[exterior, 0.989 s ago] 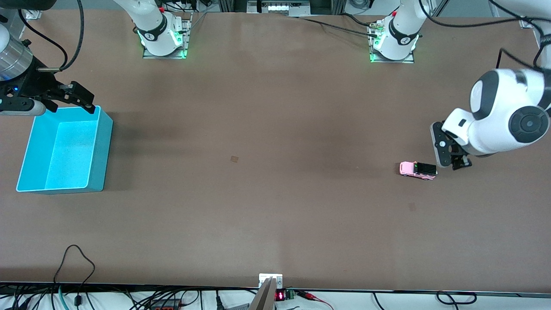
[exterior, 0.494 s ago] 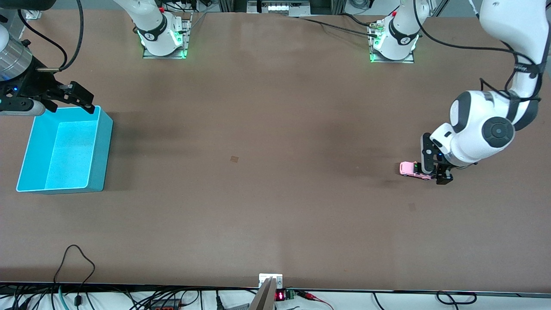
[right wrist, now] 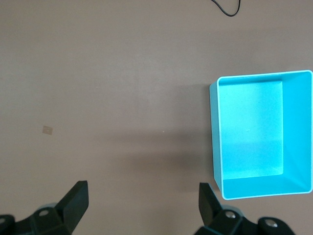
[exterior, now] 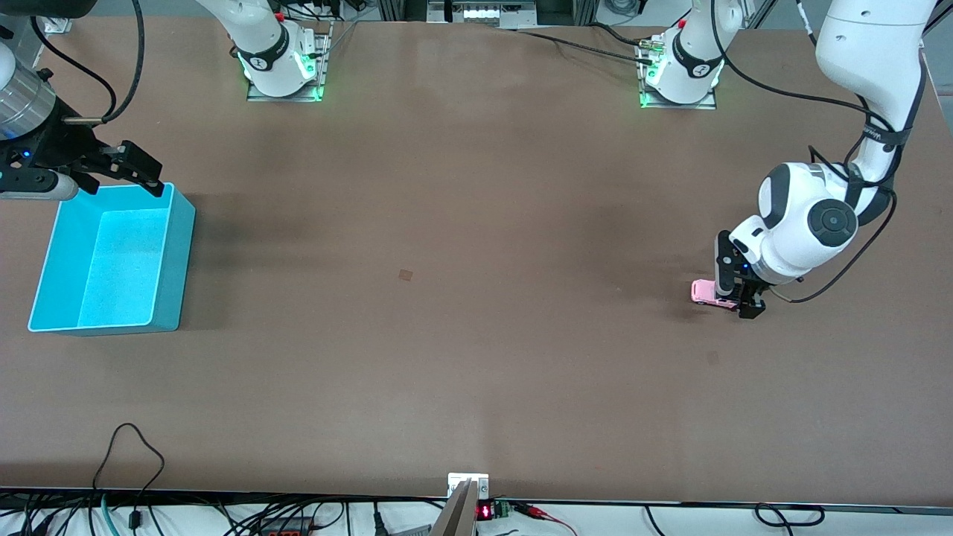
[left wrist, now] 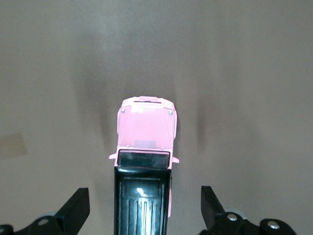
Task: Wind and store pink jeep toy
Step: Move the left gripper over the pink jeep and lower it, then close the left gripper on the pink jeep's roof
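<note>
The counter (exterior: 476, 313) is bare brown board for most of its run, so I see nothing standing between the two ends of the job. The bin (exterior: 112, 257), a teal open box, sits at the right arm's end with nothing in it that I can see; I take it for the storing place, set well apart from the toy so the car has room to run or be carried across.

My right gripper (exterior: 123, 170) hangs over the bin's rim nearest the bases, fingers spread wide, holding nothing. In the right wrist view the bin (right wrist: 264, 154) lies off to one side of the spread fingers rather than between them. That arm waits.

My left gripper (exterior: 737, 298) is low at the left arm's end, down around the jeep (exterior: 703, 291). The left wrist view shows why: the jeep (left wrist: 145, 166) lies on the counter centred between the two fingers, black roof toward the wrist, pink bonnet pointing away. The fingers (left wrist: 73, 210) are parted with clear gaps at both flanks, so nothing is gripped yet. I judge this a line-up for closing on the car's sides before pulling it back to wind it.

A small tan mark (exterior: 405, 275) lies mid-counter, flat and no obstacle.
</note>
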Tool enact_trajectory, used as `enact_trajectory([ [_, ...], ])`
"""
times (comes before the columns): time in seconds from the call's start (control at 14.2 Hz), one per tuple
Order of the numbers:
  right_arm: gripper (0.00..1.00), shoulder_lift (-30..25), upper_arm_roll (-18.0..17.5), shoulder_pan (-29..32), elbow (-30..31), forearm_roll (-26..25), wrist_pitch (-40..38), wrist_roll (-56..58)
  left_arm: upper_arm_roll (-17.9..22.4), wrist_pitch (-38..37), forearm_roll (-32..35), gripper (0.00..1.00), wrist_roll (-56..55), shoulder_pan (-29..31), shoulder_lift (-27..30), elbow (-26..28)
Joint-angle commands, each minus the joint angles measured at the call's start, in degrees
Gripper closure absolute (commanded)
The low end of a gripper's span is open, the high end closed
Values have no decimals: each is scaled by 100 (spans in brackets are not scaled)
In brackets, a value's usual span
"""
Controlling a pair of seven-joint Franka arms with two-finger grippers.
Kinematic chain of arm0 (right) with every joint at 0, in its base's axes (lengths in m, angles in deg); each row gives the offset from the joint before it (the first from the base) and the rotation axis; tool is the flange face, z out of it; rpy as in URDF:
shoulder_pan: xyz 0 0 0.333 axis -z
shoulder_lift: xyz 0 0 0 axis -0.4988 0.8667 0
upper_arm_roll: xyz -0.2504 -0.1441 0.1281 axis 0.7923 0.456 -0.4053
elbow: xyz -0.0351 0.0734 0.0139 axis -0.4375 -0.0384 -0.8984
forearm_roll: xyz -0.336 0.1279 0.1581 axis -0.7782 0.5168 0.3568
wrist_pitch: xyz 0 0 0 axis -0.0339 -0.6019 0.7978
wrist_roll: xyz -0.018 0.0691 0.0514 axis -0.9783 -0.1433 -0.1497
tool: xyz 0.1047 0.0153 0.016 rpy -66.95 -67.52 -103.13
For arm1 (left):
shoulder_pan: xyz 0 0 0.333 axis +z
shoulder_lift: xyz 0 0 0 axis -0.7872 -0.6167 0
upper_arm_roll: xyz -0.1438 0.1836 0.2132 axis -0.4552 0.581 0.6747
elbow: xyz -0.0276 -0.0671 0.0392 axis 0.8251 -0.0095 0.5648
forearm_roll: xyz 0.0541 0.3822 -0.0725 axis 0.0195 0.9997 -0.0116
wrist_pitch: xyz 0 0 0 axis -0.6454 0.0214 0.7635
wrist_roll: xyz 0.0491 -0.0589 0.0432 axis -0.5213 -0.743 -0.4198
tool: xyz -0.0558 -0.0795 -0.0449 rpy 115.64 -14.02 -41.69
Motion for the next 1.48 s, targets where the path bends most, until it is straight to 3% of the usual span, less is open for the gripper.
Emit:
enact_trajectory([
  [0.0, 0, -77, -7, 30, 46, 33, -12, 72, -15, 134, 102, 12, 109, 80, -94, -4],
  [0.14, 0, -68, -7, 30, 46, 33, -21, 72, -24, 125, 102, 53, 109, 80, -103, -4],
  [0.21, 0, -68, -7, 30, 46, 33, -21, 72, -24, 125, 102, 70, 101, 80, -94, -4],
  [0.28, 0, -68, -7, 30, 46, 33, -21, 72, -24, 82, 85, 79, 31, 80, -94, -13],
  [0.49, 0, -68, -7, 39, 46, 33, -21, 72, -24, 55, 50, 81, -557, 80, -164, -13],
  [0.92, 0, -68, -7, 30, 46, 33, -21, 72, -7, 46, 67, 81, -480, 124, -261, -30],
  [1.41, 0, -68, -7, 39, 46, 33, -21, 72, -15, 64, 93, 81, 802, 1458, -866, -486],
])
